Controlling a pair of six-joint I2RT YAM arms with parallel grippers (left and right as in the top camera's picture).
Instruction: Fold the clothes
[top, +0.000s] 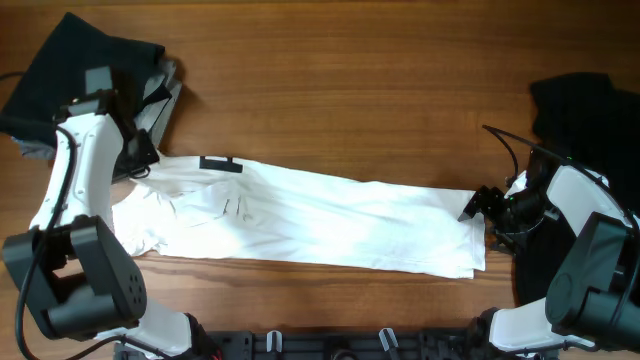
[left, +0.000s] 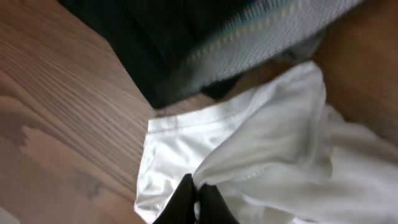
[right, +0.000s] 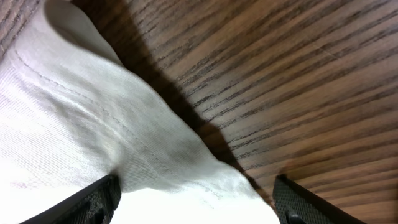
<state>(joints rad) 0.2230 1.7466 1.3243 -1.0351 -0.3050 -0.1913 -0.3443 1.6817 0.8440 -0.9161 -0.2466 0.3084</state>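
Note:
The white T-shirt (top: 320, 215) lies stretched across the table in a long band, its black bar print (top: 220, 164) near the left end. My left gripper (top: 140, 165) is shut on a bunched fold of the shirt (left: 267, 149) at that end, with cloth pinched between the tips of the left gripper (left: 198, 196). My right gripper (top: 478, 205) is at the shirt's right end. In the right wrist view the right gripper (right: 196, 202) is open, its fingers (right: 93, 202) wide apart, and the shirt's edge (right: 124, 137) lies between them, not pinched.
A black garment (top: 70, 60) and a grey one (top: 155, 100) are piled at the back left, right beside the left gripper; in the left wrist view the black garment (left: 155, 43) and the grey one (left: 280, 31) are close above the shirt. Another black garment (top: 580, 110) lies at the far right.

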